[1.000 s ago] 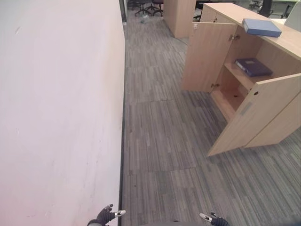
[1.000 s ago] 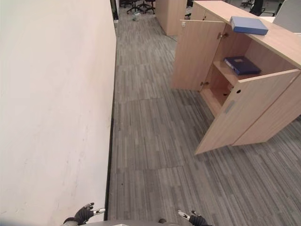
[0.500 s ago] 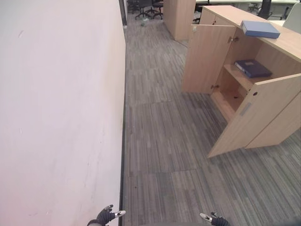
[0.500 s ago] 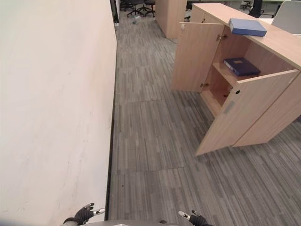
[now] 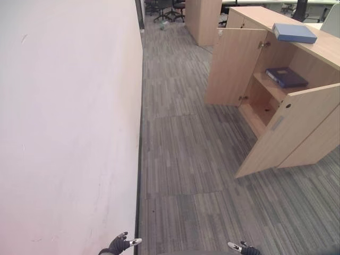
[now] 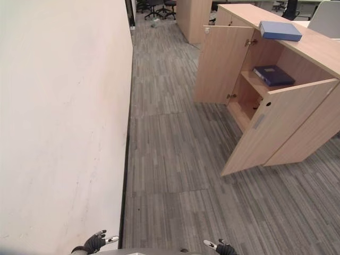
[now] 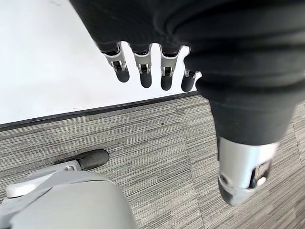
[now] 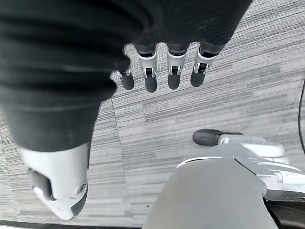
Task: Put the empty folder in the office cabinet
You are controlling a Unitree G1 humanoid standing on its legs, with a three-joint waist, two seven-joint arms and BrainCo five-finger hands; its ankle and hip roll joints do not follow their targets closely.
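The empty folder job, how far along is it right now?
Done: the wooden office cabinet stands with both doors open. In hand: nothing; the left robot hand and right robot hand hang open and empty. Left: fetch the light blue folder from the cabinet top and shelve it.

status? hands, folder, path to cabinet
Left hand and right hand open, empty. Blue folder atop cabinet, doors open.

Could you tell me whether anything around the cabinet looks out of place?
One light blue folder lies on top of the cabinet rather than inside it, while a darker folder rests on the shelf. Both doors stand open. Nothing looks spilled or damaged.
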